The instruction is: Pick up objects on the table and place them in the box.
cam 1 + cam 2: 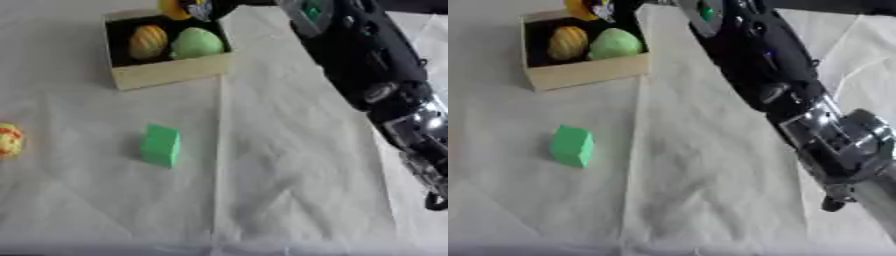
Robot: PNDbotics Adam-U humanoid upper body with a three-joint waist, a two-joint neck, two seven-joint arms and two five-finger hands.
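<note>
Robot hand point(199, 8) with yellow object point(173, 9) over box point(171, 72)

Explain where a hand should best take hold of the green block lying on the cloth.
Probably across the green block's two opposite upright faces, coming from above. It stands alone on the white cloth, about as tall as it is thick, so thumb and fingers could close on either side of its width.

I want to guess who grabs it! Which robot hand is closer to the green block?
Right, by default. The right hand is far beyond the green block, up over the box's back edge, with something yellow at it. The left hand isn't in view.
</note>
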